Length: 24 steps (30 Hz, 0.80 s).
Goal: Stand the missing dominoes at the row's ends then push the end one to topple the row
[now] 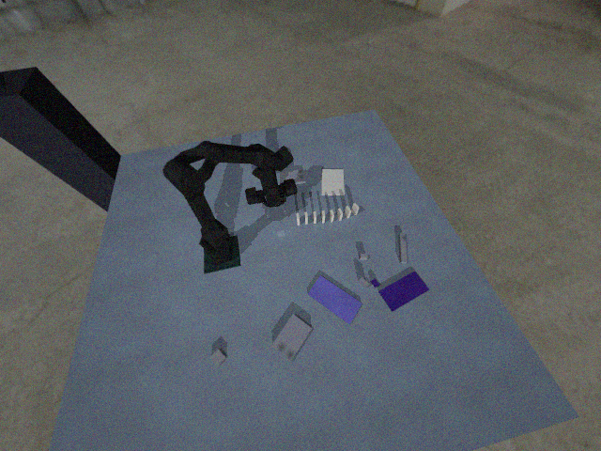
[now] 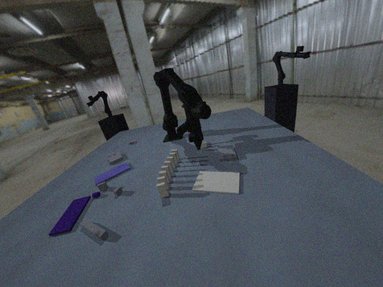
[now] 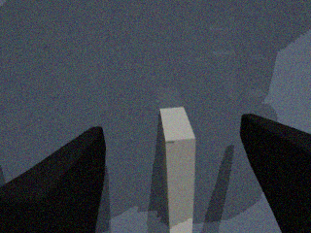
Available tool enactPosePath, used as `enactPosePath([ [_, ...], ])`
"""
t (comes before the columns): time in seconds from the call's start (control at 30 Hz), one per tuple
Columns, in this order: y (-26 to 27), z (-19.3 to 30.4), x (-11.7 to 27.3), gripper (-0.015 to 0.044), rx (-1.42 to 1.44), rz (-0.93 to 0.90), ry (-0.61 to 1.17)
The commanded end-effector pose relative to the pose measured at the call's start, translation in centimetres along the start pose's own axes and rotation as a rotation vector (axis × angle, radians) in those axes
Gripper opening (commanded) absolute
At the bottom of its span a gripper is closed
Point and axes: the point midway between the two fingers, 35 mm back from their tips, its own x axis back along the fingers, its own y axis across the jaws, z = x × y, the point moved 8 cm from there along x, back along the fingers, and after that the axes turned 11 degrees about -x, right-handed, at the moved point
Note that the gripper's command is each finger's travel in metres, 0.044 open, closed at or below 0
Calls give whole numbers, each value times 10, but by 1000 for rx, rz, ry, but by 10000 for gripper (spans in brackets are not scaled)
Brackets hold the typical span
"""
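Observation:
Several cream dominoes stand in a row; the end one is nearest the arm and the other end one is farthest from it. A loose cream domino is apart from the row, past its arm-side end. It looks low on the table; in the top view the arm hides it. My gripper is open and low over this domino. In the wrist view the domino shows between the two fingers, with a gap on each side. The fingertips are hidden in the top view.
A white flat square lies beside the row. A grey box is in the arm's shadow. On the row's other side are a light purple slab, a dark purple slab, and a grey block.

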Motion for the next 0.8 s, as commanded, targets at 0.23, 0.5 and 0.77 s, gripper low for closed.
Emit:
enactPosePath([
  [0.23, 0, -1, -1, 28, -3, -1, -6],
  [0.5, 0, -1, 0, 28, -3, -1, -6],
  [0.77, -3, 0, 85, 28, -3, -1, -6],
])
